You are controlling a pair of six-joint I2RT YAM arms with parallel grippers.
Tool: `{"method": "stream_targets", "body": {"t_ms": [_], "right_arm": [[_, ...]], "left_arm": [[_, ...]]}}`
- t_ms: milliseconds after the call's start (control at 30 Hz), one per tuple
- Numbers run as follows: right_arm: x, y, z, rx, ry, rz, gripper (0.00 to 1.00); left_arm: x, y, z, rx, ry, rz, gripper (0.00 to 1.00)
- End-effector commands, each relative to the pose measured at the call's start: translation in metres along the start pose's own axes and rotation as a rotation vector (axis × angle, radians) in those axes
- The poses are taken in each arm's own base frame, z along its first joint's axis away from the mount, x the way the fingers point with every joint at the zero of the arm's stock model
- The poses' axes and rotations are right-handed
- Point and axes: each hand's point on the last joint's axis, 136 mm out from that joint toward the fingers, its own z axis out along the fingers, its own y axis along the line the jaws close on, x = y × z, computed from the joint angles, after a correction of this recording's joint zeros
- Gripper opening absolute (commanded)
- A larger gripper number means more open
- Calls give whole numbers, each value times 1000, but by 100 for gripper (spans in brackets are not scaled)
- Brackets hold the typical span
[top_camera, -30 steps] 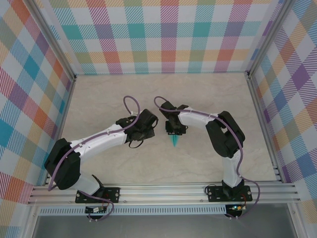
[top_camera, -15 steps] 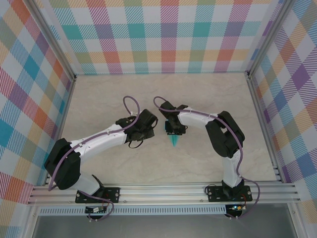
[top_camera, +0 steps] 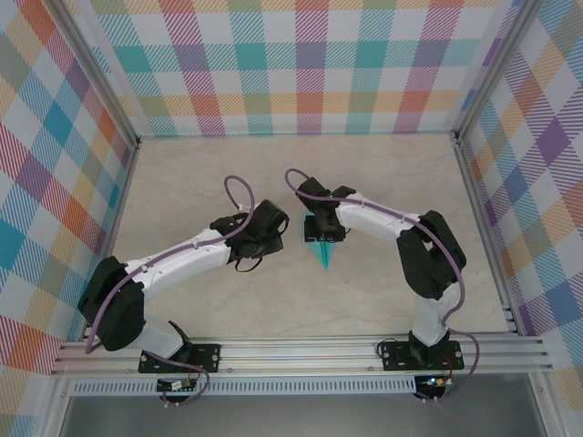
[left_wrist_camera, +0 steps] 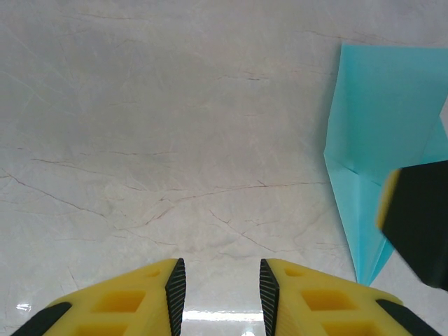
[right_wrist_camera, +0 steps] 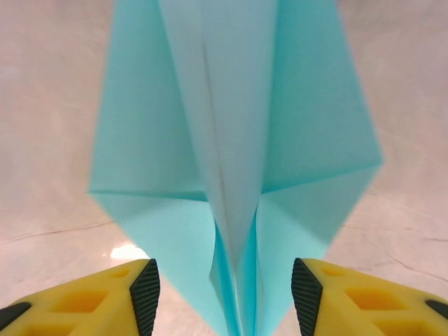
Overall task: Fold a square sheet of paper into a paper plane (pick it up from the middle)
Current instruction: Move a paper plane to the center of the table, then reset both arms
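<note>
Now that the right gripper (right_wrist_camera: 224, 287) has spread wide and let go, the paper plane (top_camera: 322, 253) lies mid-table with its wings fanned broader. Left gripper (left_wrist_camera: 220, 288): narrow gap, empty, just beside. Folding looks finished.

Left arm (top_camera: 173, 259) ran diagonally from its base toward the paper plane (top_camera: 323, 256), with the wrist bent at the end. Left claw (top_camera: 276, 235) stood just left of the paper plane and apart from it. Its jaws were narrowly parted, with nothing between the pads (left_wrist_camera: 175, 287). Right arm (top_camera: 405, 232) rose from its base to the right of the paper plane, folded at the elbow and reached leftward. Right claw (top_camera: 321, 238) sat over the far, wide end of the paper plane. Its jaws stood wide, one pad (right_wrist_camera: 145, 294) on either side of the centre crease, and neither pad was seen touching the paper.
</note>
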Motion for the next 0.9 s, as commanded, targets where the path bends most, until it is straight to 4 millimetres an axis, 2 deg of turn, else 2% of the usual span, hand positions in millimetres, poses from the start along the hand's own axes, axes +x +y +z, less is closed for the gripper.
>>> {"method": "stream_targets", "body": {"t_ms": [0,100,233,333,467,600,633,700,867], "right_arm": [[-8,-6,-39,-6,-71,-12,56],[-16,-15,-66,-4,-157,-5,60],[-28,-47,-112,65,-349,26,70],[-32,-87,-143,182,-510,78,78],[-26,-154,-165,343,-646,193,84],[-15,-217,-151,448,-687,275,94],[-15,-227,-145,468,-698,266,97],[-13,-243,-126,498,-716,233,100],[-16,-247,-73,323,-664,211,100]], "left_arm": [[-9,9,-7,-14,-35,-13,36],[-11,11,-9,-16,-44,-13,37],[-16,16,-12,-32,-67,3,38],[-23,26,-19,-65,-116,10,42],[-40,53,-36,-134,-244,18,63],[-60,94,-51,-238,-374,24,95],[-65,104,-54,-271,-398,26,99],[-77,127,-60,-335,-456,16,100],[-105,168,-58,-390,-544,-34,100]]}}
